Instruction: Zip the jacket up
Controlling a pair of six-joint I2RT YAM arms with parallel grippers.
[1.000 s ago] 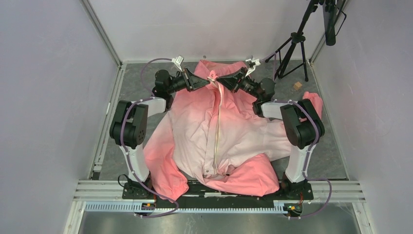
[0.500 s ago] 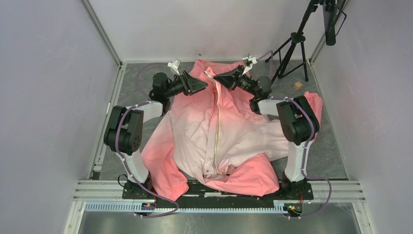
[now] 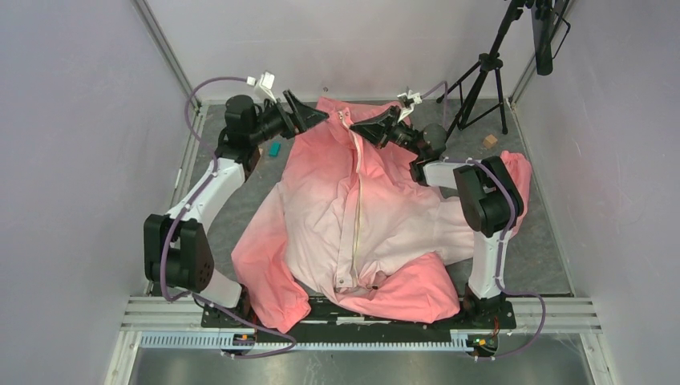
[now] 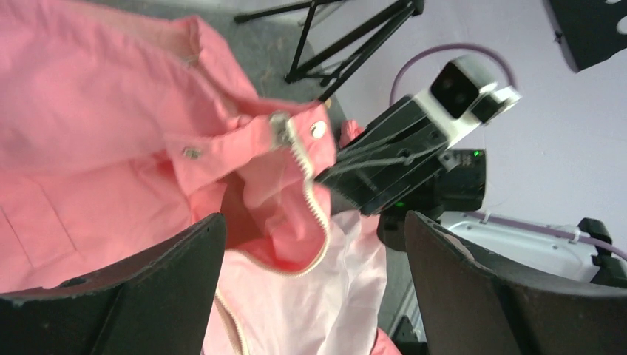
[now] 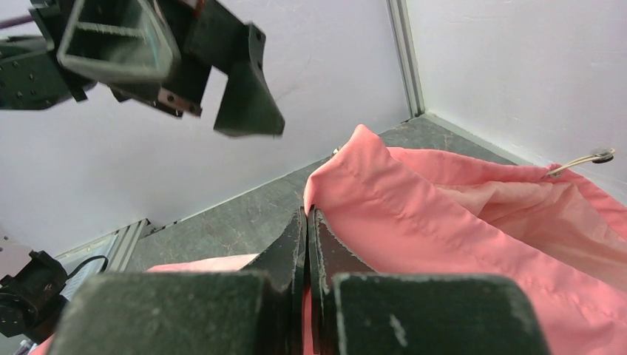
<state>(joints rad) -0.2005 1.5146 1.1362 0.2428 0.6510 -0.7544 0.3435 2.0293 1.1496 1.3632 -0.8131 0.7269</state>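
Observation:
The pink jacket lies spread on the table, its cream zipper running down the front and closed up to the chest. My right gripper is shut on the collar edge beside the zipper top; the right wrist view shows pink fabric pinched between the fingertips. My left gripper hovers open just left of the collar, holding nothing. In the left wrist view its wide jaws frame the loose collar, zipper teeth and snap buttons.
A black tripod stands at the back right, with a small tan block on the floor near it. A small teal object lies under the left arm. Enclosure walls stand close on three sides; a metal rail runs along the near edge.
My left gripper opened, let go of the collar and drew back to the left, its arm swinging outward. The right gripper kept its grip and stayed nearly still.

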